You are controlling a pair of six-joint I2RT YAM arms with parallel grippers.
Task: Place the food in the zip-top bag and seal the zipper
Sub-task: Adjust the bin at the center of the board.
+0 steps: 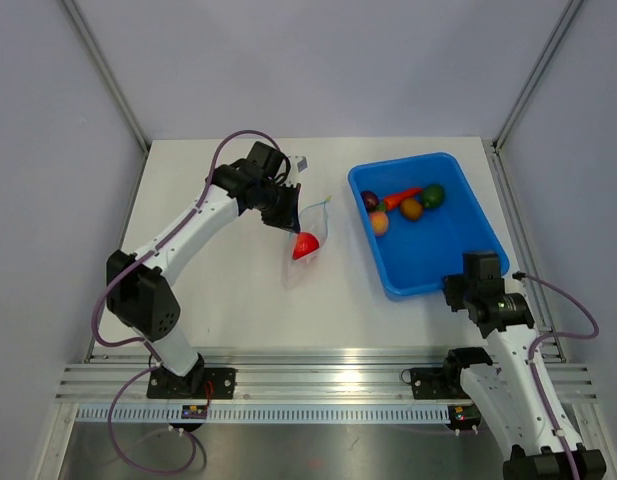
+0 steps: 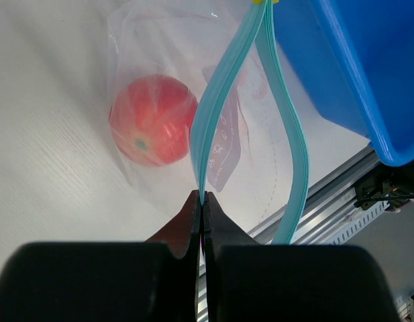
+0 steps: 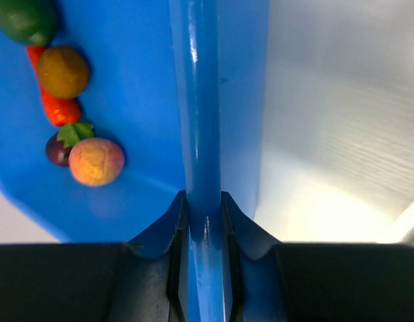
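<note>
The clear zip-top bag (image 1: 310, 238) hangs from my left gripper over mid-table with a red toy tomato (image 1: 305, 246) inside it, also plain in the left wrist view (image 2: 153, 120). My left gripper (image 1: 288, 215) is shut on one teal zipper strip (image 2: 223, 100) at the bag's mouth; the other strip (image 2: 292, 147) bows away, so the mouth stands open. My right gripper (image 1: 475, 285) is shut on the near rim (image 3: 202, 134) of the blue tray (image 1: 468, 235). In the tray lie a green round (image 1: 432, 195), an orange carrot (image 1: 400, 197), an orange round (image 1: 412, 209), a peach round (image 1: 379, 222) and a purple piece (image 1: 369, 199).
The tray stands at the right, close to the bag's mouth. An aluminium rail (image 1: 318, 372) runs along the near table edge. Grey walls enclose the table at back and sides.
</note>
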